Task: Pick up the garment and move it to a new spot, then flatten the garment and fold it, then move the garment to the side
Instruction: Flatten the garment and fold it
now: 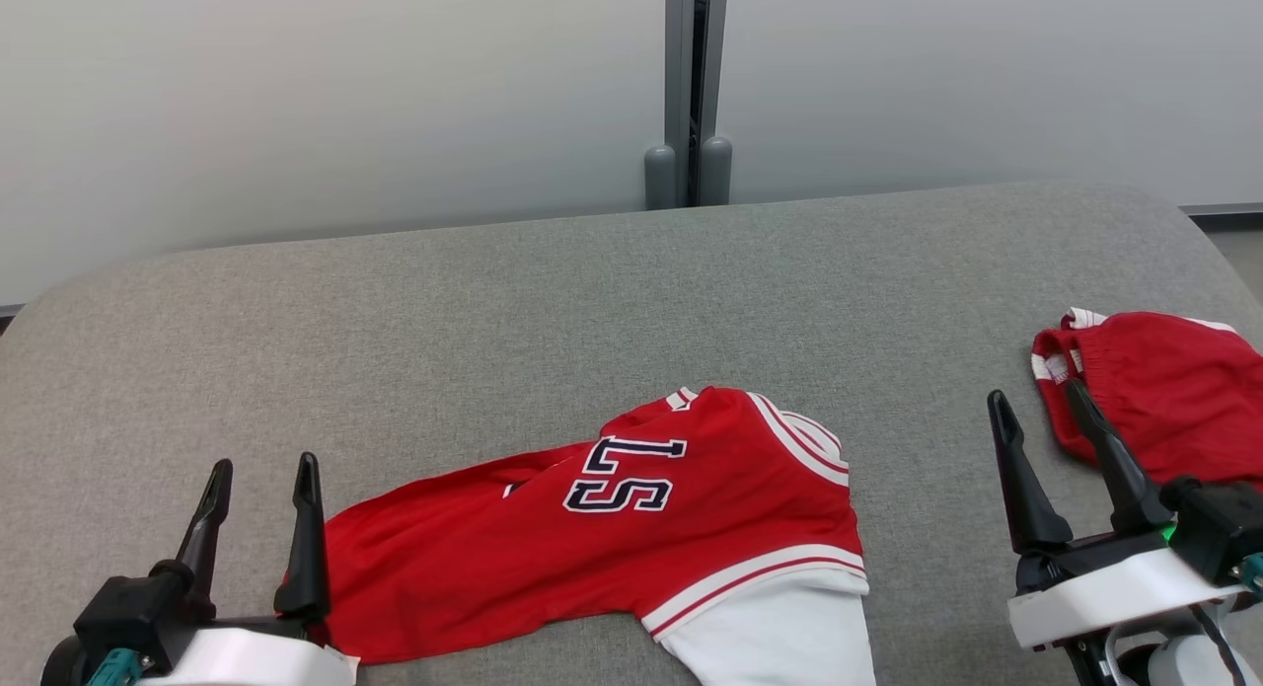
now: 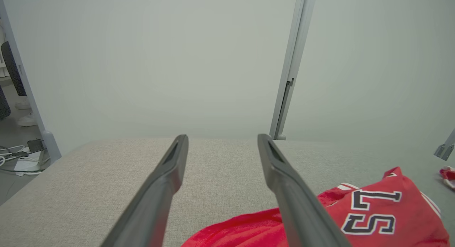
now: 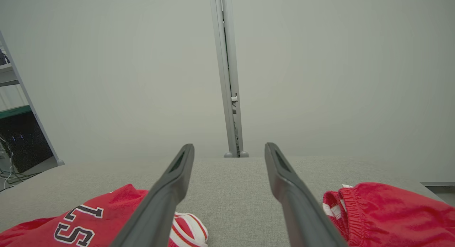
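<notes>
A: Jaw state?
B: Both spread wide, nothing in either. Left gripper near left, right gripper near right, fingers pointing away over the table.
A: Jersey?
B: Jersey lies crumpled on the table, near middle, between the two grippers. Red, white trim, dark lettering face up, a white part at its near edge.
A: Relative to the left jaws?
B: Outside them. Its left end sits just beside the left gripper's inner finger, low by the finger's base. Contact: can't tell. In the left wrist view there's bare table between the fingers, with the jersey low in the gap and running off to their right.
A: Right jaws?
B: Outside too. The jersey is to their left, apart, with a strip of bare table between. In the right wrist view the gap holds bare table and, low down, the jersey's striped end; most of the jersey is left of the fingers.
A: The other red item?
B: Shorts, bunched at the table's right edge, just past the right gripper's outer finger. That fingertip overlaps them in the head view; touching or not, unclear.
A: Beyond that?
B: Bare table to the far edge, then a pale wall with a grey post.
</notes>
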Controlling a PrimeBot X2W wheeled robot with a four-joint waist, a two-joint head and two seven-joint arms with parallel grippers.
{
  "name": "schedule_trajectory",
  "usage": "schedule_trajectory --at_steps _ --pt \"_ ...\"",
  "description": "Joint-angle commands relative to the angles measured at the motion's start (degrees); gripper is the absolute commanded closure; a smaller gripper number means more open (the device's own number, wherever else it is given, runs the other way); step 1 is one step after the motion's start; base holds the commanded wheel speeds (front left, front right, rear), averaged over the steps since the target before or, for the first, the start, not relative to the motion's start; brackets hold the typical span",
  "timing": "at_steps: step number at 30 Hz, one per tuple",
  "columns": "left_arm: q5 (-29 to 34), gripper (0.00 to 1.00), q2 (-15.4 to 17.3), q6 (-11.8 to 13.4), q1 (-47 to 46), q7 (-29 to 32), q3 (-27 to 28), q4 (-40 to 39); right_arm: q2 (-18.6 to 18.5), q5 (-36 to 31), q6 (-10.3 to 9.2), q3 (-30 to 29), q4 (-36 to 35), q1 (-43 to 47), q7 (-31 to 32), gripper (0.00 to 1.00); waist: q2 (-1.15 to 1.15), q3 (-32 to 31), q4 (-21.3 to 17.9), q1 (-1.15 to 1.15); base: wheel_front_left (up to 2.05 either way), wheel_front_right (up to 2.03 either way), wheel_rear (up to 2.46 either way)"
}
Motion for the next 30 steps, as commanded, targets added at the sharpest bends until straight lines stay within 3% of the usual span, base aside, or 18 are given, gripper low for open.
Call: schedule_trajectory --at_steps 1,30 --pt "0.3 0.00 0.0 -0.3 0.4 -0.4 0.2 0.6 0.0 0.4 0.02 0.0 0.2 0.5 -0.6 0.00 0.00 0.0 -0.1 0.00 0.00 0.00 0.00" --pt "1.5 0.00 -1.6 -2.2 -1.0 -1.0 1.0 2.3 -0.9 -0.2 0.02 0.3 0.2 -1.0 -0.8 0.00 0.00 0.0 0.3 0.00 0.00 0.00 0.00"
